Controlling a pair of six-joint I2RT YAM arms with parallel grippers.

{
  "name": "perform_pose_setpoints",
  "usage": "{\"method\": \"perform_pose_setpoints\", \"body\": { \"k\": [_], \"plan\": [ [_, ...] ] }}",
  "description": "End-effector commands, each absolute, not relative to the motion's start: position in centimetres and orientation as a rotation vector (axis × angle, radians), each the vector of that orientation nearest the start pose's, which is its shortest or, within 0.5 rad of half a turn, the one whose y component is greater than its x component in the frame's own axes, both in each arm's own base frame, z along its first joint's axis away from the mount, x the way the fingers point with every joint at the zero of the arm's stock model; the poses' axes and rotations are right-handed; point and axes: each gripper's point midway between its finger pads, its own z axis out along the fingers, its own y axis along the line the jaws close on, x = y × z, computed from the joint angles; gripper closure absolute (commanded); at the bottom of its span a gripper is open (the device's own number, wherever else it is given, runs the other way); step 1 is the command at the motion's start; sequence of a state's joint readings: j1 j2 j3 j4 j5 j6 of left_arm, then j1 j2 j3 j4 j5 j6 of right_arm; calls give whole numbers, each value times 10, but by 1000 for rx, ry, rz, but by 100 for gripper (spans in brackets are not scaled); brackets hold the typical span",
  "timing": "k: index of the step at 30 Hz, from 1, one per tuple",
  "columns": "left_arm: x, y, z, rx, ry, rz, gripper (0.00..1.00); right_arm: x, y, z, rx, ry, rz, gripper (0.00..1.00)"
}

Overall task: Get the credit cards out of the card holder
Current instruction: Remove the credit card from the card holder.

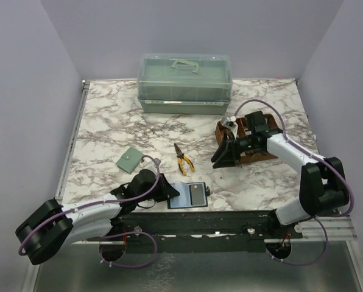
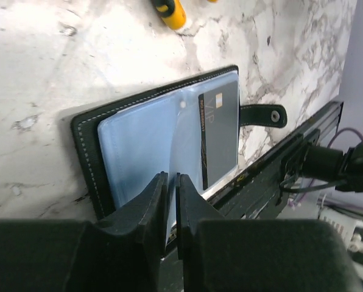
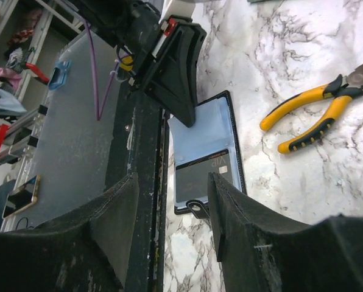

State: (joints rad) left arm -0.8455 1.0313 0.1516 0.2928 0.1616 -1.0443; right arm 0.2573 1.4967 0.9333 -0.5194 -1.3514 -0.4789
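Note:
The card holder (image 1: 180, 201) lies open at the table's near edge, black outside with a blue-grey lining (image 2: 139, 146) (image 3: 200, 131). Its snap strap (image 2: 264, 114) points right. A grey credit card (image 1: 197, 194) (image 2: 219, 137) (image 3: 203, 176) marked VIP sits inside a clear sleeve on the right half. My left gripper (image 1: 171, 193) (image 2: 172, 176) is over the holder's left half, its jaws almost together with a raised leaf of the plastic sleeve pinched between them. My right gripper (image 1: 221, 155) (image 3: 172, 182) hangs open above the table behind and to the right of the holder, with nothing between its fingers.
Yellow-handled pliers (image 1: 183, 159) (image 3: 309, 115) lie just behind the holder. A sage-green wallet (image 1: 130, 160) sits to the left. A green lidded box (image 1: 184, 82) stands at the back. A brown tray (image 1: 254, 143) is under the right arm. The black base rail (image 1: 230, 222) borders the near edge.

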Motion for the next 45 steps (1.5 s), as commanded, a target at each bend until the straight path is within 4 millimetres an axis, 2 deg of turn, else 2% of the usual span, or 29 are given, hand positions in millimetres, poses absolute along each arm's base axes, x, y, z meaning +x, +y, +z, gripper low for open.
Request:
{"method": "perform_pose_setpoints", "body": {
  "k": [1, 3, 4, 6, 10, 13, 16, 17, 20, 21, 24, 26, 31, 36, 41, 45],
  "plan": [
    [144, -227, 33, -307, 2459, -1010, 81, 206, 243, 150, -1168, 1788, 1623, 45],
    [142, -219, 31, -375, 2492, -962, 75, 197, 251, 142, -1216, 1797, 1632, 45],
    [139, -217, 30, -407, 2513, -949, 68, 192, 254, 137, -1242, 1799, 1636, 45],
    [137, -215, 33, -428, 2521, -946, 60, 184, 260, 130, -1287, 1810, 1644, 45],
    [142, -220, 53, -401, 2462, -1003, 49, 177, 267, 117, -1316, 1858, 1647, 45],
    [150, -222, 76, -355, 2372, -1038, 34, 173, 268, 111, -1302, 1902, 1663, 45],
    [155, -222, 99, -348, 2274, -1101, 8, 165, 270, 113, -1271, 1912, 1732, 45],
    [156, -221, 105, -355, 2244, -1122, 2, 163, 272, 116, -1250, 1902, 1768, 45],
    [154, -227, 123, -331, 2135, -1254, 1, 157, 275, 126, -1159, 1936, 1895, 46],
    [153, -233, 136, -306, 2068, -1336, 1, 155, 277, 126, -1125, 1963, 1922, 46],
    [144, -244, 147, -233, 2005, -1474, 7, 153, 280, 119, -1006, 2094, 1919, 49],
    [141, -250, 146, -189, 2018, -1492, 11, 156, 281, 113, -922, 2167, 1883, 52],
    [143, -264, 134, -150, 2100, -1475, 11, 174, 281, 88, -612, 2452, 1659, 53],
    [148, -283, 121, -106, 2181, -1464, 12, 165, 283, 75, -564, 2539, 1627, 53],
    [151, -294, 114, -98, 2193, -1495, 28, 164, 283, 54, -554, 2623, 1535, 56],
    [148, -297, 105, -114, 2221, -1510, 42, 173, 277, 39, -518, 2669, 1396, 60]
  ]
}}
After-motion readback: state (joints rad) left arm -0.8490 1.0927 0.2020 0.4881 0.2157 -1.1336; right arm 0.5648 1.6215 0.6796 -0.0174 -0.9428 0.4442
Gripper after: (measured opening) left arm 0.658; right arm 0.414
